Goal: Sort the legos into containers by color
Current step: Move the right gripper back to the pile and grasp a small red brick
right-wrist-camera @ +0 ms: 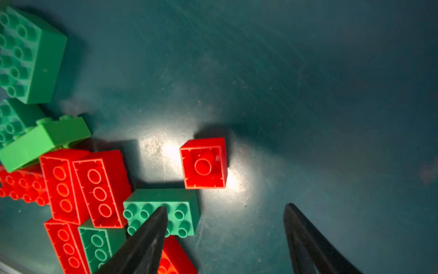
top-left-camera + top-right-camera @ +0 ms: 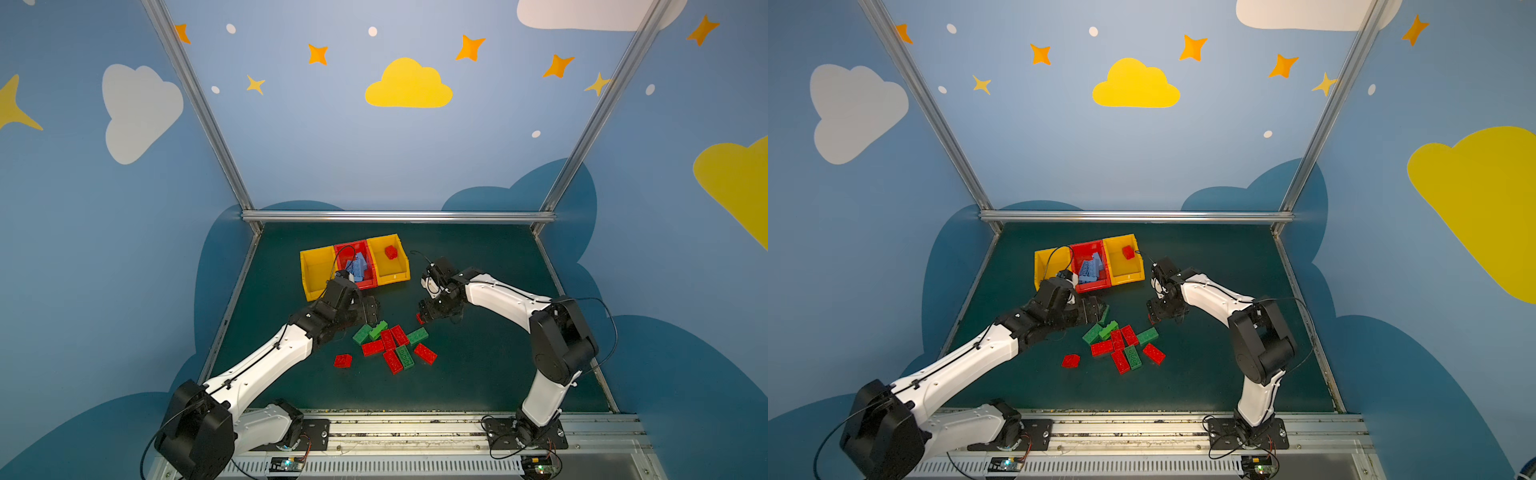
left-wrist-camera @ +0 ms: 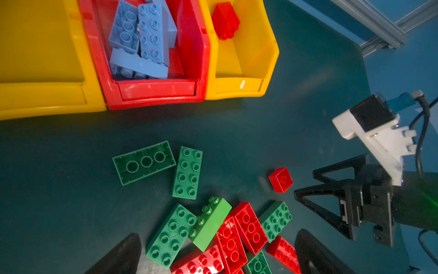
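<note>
Right gripper (image 1: 225, 207), jaws wide and empty, lines up on the stray small red brick (image 1: 203, 163) near the middle of the table (image 2: 478, 374), likely for the yellow bin (image 2: 392, 279) that holds red; left gripper (image 3: 219, 234) is wide and empty above the pile (image 2: 390, 345).

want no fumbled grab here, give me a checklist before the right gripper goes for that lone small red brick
1. Right gripper open and empty: ok.
2. Small red brick apart from the pile, hollow side up: ok.
3. Brick between the jaws: not ok, it lies beyond the fingertips.
4. Finger clear of the green brick beside it: cannot tell, they overlap in the right wrist view.
5. Yellow bin with one red brick inside has room: ok.
6. Left gripper open, apart from the right one: ok.
</note>
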Controlling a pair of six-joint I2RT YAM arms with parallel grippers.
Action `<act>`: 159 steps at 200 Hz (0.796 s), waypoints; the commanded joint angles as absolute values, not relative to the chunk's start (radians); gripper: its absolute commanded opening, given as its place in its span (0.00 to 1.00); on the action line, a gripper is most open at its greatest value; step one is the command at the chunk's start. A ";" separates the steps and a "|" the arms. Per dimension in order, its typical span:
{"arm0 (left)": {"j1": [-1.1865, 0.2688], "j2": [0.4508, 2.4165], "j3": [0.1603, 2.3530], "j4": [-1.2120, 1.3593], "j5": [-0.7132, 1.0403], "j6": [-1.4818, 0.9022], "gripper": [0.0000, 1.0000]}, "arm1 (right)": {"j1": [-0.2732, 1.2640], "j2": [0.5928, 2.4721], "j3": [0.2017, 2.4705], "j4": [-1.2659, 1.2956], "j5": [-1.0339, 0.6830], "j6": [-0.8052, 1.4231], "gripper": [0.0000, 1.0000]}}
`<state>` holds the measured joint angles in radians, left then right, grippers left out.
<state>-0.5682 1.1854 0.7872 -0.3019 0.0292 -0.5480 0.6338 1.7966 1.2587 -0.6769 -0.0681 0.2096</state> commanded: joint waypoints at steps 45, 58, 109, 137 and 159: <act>-0.609 1.130 0.761 -0.313 -0.049 -0.589 1.00 | 0.643 1.853 1.311 -0.668 -0.086 0.189 0.70; -0.609 1.119 0.753 -0.315 -0.059 -0.590 1.00 | 0.644 1.876 1.328 -0.666 -0.100 0.181 0.67; -0.608 1.103 0.745 -0.325 -0.087 -0.587 1.00 | 0.667 1.945 1.395 -0.681 -0.131 0.161 0.64; -0.609 1.112 0.756 -0.331 -0.100 -0.578 1.00 | 0.674 1.972 1.408 -0.690 -0.124 0.159 0.56; -0.609 1.115 0.758 -0.342 -0.110 -0.578 1.00 | 0.675 1.988 1.409 -0.691 -0.117 0.159 0.51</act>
<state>-0.6071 1.1156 0.7509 -0.3092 -0.0795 -0.5838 0.6708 1.9625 1.3880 -0.6697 -0.1162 0.1688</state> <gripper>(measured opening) 0.998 0.525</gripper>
